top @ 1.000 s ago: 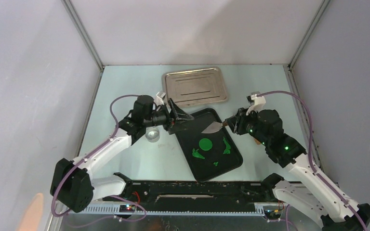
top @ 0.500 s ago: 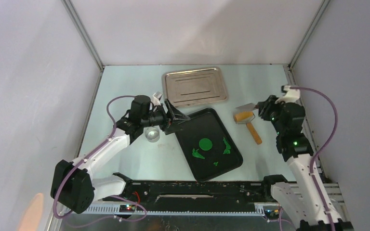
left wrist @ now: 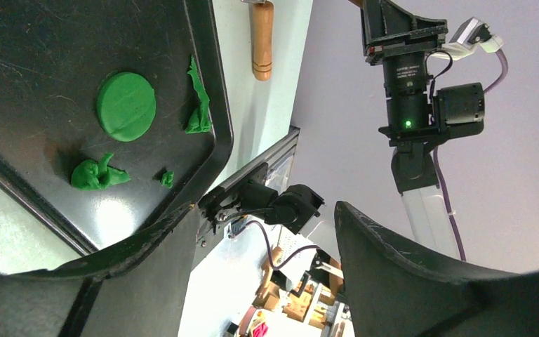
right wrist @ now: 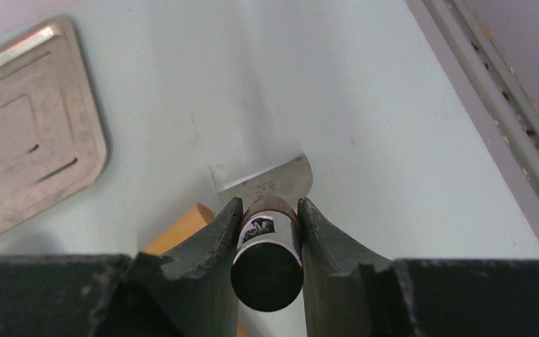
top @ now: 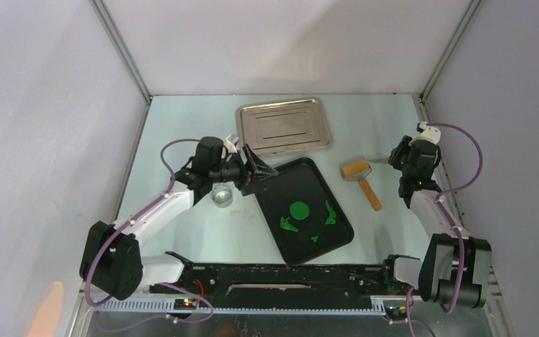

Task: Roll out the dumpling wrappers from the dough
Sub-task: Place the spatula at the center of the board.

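Swings right gripper (top: 392,160) away from black tray (top: 311,180) to the surface's right edge; keeps it clamped on the scraper (right wrist: 270,181) handle, blade just beside the roller (top: 362,181) head. Holds left gripper (top: 256,170) spread wide at the tray's far-left corner. Leaves the round dumpling wrapper (top: 300,210) mid-tray among green scraps (top: 288,225).

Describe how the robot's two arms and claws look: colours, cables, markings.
The left arm and right arm have white links between black joint housings, each with a looping purple cable. The left claw and right claw have dark, curved, tapering fingers. A green light glows on the right arm.
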You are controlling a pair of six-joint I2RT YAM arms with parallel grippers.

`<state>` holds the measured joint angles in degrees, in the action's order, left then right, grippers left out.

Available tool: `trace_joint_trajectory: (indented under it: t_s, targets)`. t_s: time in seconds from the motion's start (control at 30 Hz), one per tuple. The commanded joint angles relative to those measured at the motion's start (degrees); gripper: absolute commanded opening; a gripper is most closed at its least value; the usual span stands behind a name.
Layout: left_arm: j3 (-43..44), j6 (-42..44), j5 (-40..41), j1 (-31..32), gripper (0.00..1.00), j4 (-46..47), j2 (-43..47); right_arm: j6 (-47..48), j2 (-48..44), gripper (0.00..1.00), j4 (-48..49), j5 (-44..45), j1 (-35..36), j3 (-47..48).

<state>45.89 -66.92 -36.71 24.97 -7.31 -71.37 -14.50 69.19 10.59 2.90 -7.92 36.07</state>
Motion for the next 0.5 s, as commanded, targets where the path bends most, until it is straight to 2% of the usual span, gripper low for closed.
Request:
trace_joint_trajectory:
  t_s: [0.0, 0.17, 0.3, 0.4, 0.47]
  targets:
    - [3.20, 1.71, -2.66, -0.36, 0.73, 3.00, -1.30, 1.17, -1.89, 0.00, 3.77, 1.13, -1.51, -3.02]
    - [4.28, 3.99, -4.44, -0.36, 0.73, 2.15, -3.85, -0.97, -3.25, 0.00, -4.05, -2.14, -1.79, -3.38]
    - [3.72, 4.60, -4.99, -0.33, 0.73, 2.64, -4.63, -4.22, -4.29, 0.00, -12.07, -1.37, -0.91, -3.50]
    - [2.86, 4.43, -5.63, -0.36, 0.73, 3.57, -4.94, -5.16, -3.41, 0.08, -15.25, -1.00, -0.98, -3.76]
    - [2.70, 4.74, -6.22, -0.36, 0.73, 3.60, -5.08, -5.79, -2.39, 0.10, -15.51, -1.21, -1.82, -4.07]
